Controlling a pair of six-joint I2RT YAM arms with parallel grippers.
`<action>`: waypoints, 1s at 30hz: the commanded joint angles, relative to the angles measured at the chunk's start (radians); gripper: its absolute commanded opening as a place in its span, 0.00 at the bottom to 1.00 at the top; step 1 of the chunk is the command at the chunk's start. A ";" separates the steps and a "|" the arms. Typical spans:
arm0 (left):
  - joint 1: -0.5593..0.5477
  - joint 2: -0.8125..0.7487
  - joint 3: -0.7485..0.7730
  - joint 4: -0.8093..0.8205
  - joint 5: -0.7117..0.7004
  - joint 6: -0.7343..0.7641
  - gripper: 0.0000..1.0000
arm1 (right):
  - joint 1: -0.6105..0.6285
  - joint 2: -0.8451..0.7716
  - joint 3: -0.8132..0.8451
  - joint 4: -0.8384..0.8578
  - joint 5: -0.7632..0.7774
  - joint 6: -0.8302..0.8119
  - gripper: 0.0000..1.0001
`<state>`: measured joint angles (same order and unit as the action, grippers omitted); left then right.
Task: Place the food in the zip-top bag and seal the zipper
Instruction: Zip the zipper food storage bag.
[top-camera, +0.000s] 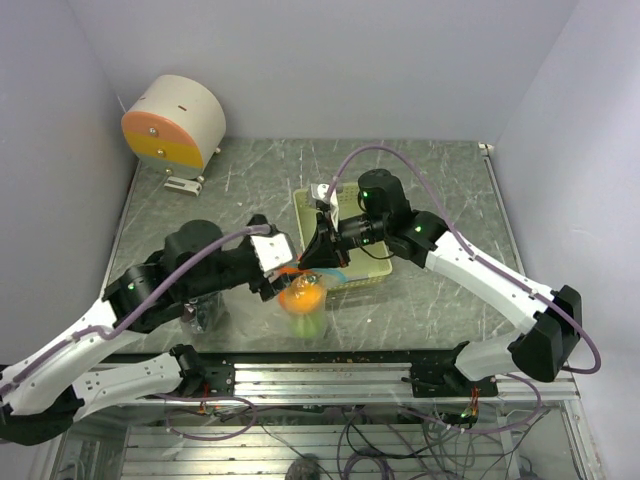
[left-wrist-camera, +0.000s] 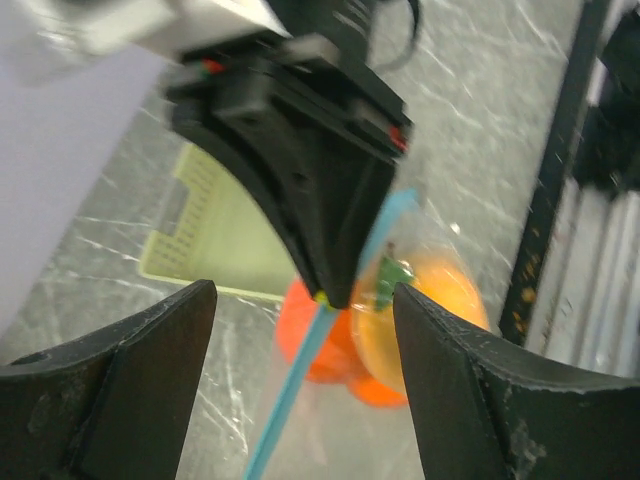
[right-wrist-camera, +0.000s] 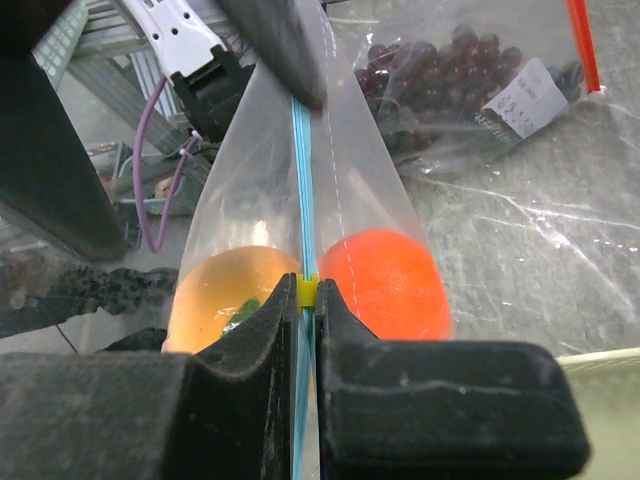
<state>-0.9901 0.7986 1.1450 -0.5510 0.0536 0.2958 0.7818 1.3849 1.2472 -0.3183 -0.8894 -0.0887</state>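
Note:
The zip-top bag (top-camera: 302, 300) hangs above the middle of the table, with its teal zipper (right-wrist-camera: 301, 150) held taut. My right gripper (right-wrist-camera: 307, 298) is shut on the zipper at a small yellow slider (right-wrist-camera: 307, 290). Inside the bag are at least three pieces of food: an orange fruit (right-wrist-camera: 232, 292) with a small green piece, a red-orange fruit (right-wrist-camera: 385, 282), and a green piece. My left gripper (left-wrist-camera: 302, 300) stands open. Its fingers (left-wrist-camera: 150, 385) straddle the zipper (left-wrist-camera: 290, 385) without touching it, right by the right gripper's tips. Dark purple grapes (right-wrist-camera: 430, 70) lie on the table in separate clear plastic with a white label.
The pale yellow-green basket (top-camera: 350, 275) stands just behind the bag, under the right gripper (top-camera: 320, 258). A round white and orange device (top-camera: 175, 122) sits at the back left. The table's metal front rail (left-wrist-camera: 550, 190) runs in front of the bag.

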 joint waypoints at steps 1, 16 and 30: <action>0.004 0.035 0.045 -0.129 0.179 0.052 0.80 | 0.005 -0.035 0.030 -0.037 0.036 -0.033 0.00; 0.004 0.093 0.038 -0.240 0.104 0.026 0.74 | 0.005 -0.105 0.023 -0.077 0.034 -0.093 0.00; 0.003 0.051 0.024 -0.146 0.075 0.044 0.77 | 0.005 -0.126 0.001 -0.091 0.027 -0.132 0.00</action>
<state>-0.9901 0.8902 1.1774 -0.7685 0.1486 0.3260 0.7830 1.2850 1.2472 -0.4118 -0.8410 -0.2031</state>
